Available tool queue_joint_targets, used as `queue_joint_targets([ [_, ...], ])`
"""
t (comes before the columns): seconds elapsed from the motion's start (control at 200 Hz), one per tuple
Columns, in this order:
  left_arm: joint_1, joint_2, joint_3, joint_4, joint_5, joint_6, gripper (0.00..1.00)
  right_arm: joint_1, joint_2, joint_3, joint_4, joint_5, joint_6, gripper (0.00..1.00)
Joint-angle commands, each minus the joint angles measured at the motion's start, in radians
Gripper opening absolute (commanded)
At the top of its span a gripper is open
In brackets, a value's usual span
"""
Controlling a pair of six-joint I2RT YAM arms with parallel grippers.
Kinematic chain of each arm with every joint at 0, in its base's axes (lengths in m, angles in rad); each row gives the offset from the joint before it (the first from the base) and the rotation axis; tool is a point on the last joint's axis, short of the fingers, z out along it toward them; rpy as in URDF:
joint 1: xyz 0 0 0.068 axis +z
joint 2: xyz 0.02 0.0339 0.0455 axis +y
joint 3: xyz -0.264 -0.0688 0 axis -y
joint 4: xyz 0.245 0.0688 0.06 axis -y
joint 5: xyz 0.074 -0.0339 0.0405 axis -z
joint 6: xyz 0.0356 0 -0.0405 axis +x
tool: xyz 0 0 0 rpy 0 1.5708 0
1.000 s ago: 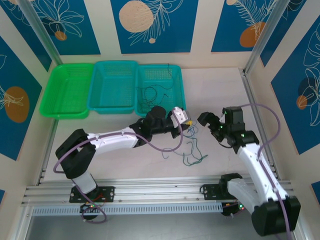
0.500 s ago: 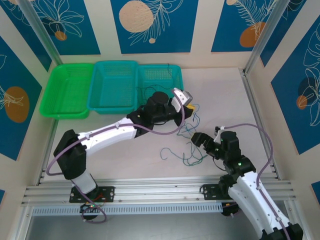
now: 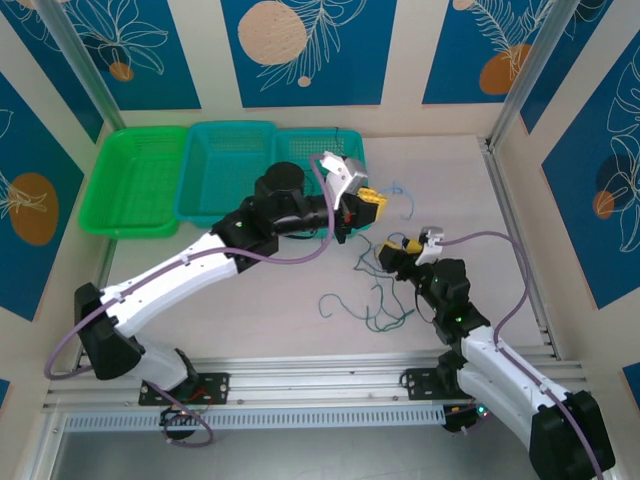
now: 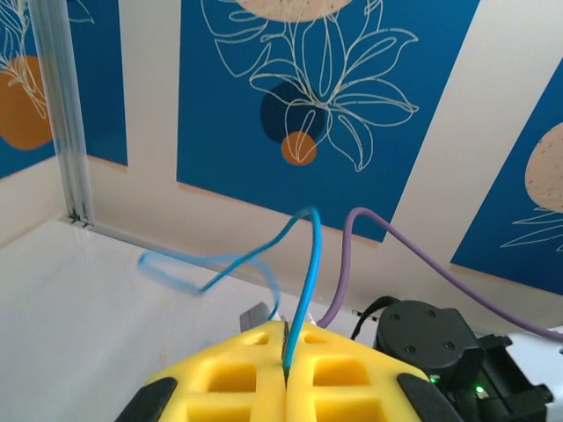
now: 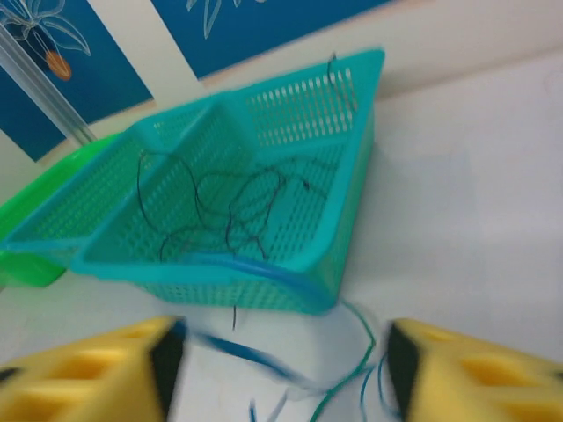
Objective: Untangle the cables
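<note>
The pale desk (image 3: 250, 290) carries three baskets (image 3: 228, 170) in a row along its far edge. Seen from above, the left arm (image 3: 190, 265) stretches long from its base at the near left corner, diagonally up to the rightmost basket's near corner. The right arm (image 3: 480, 350) is folded short, its forearm leaning in toward the desk's middle. The left fingers (image 3: 370, 200) hang just right of that basket. The right fingers (image 3: 392, 255) sit near them, closer to the bases, by a loose heap of cables (image 3: 385, 305) lying green and dark on the desk. The top view leaves both grips unclear, but the wrist cameras settle them. In the left wrist view the yellow left fingers (image 4: 246, 374) are pressed together on a blue cable (image 4: 303, 272), which rises from their seam and loops off toward the far wall. In the right wrist view the right fingers (image 5: 97, 369) are spread wide with a blurred blue strand between them; whether it touches them I cannot tell. That view also shows black cables (image 5: 220, 202) coiled inside the nearest basket.
</note>
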Motion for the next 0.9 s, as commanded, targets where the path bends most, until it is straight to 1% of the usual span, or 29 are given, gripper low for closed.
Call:
queue_joint_targets([
  [0.0, 0.008, -0.058, 0.026, -0.099, -0.077, 0.033, 0.0, -0.018, 0.017, 0.1, -0.012, 0.027, -0.052, 0.02],
  [0.01, 0.008, -0.062, 0.026, -0.107, -0.092, 0.037, 0.0, -0.02, 0.018, 0.108, -0.038, 0.035, -0.041, 0.0],
  [0.075, 0.014, -0.1, 0.026, -0.161, -0.201, 0.072, 0.0, -0.04, 0.024, 0.13, -0.162, 0.073, 0.035, 0.0],
  [0.13, 0.038, -0.126, 0.028, -0.206, -0.277, 0.085, 0.0, -0.061, 0.019, 0.112, -0.192, 0.071, 0.086, 0.0],
  [0.19, 0.089, -0.146, 0.03, -0.246, -0.316, 0.09, 0.0, -0.079, 0.003, 0.091, -0.213, 0.056, 0.139, 0.0],
  [0.29, 0.224, -0.16, 0.037, -0.295, -0.307, 0.084, 0.0, -0.091, -0.025, 0.085, -0.265, 0.015, 0.201, 0.0],
  [0.37, 0.334, -0.151, 0.051, -0.309, -0.301, 0.104, 0.0, -0.091, -0.044, 0.096, -0.319, -0.036, 0.218, 0.0],
  [0.485, 0.494, -0.085, 0.093, -0.34, -0.259, 0.102, 0.0, -0.089, -0.075, 0.136, -0.438, -0.091, 0.246, 0.0],
  [0.57, 0.593, -0.02, 0.106, -0.334, -0.257, 0.091, 0.0, -0.089, -0.099, 0.159, -0.504, -0.125, 0.269, 0.04],
  [0.715, 0.72, 0.104, 0.135, -0.316, -0.277, 0.069, 0.0, -0.083, -0.153, 0.183, -0.582, -0.149, 0.288, 0.07],
  [0.795, 0.765, 0.183, 0.168, -0.32, -0.256, 0.057, 0.0, -0.083, -0.183, 0.187, -0.612, -0.145, 0.292, 0.08],
  [0.865, 0.795, 0.258, 0.204, -0.338, -0.214, 0.036, 0.0, -0.083, -0.2, 0.192, -0.642, -0.135, 0.299, 0.1],
  [0.885, 0.802, 0.274, 0.209, -0.339, -0.202, 0.029, 0.1, -0.082, -0.202, 0.195, -0.651, -0.133, 0.303, 0.11],
  [0.895, 0.807, 0.281, 0.212, -0.34, -0.198, 0.024, 0.17, -0.082, -0.203, 0.196, -0.655, -0.134, 0.305, 0.11],
])
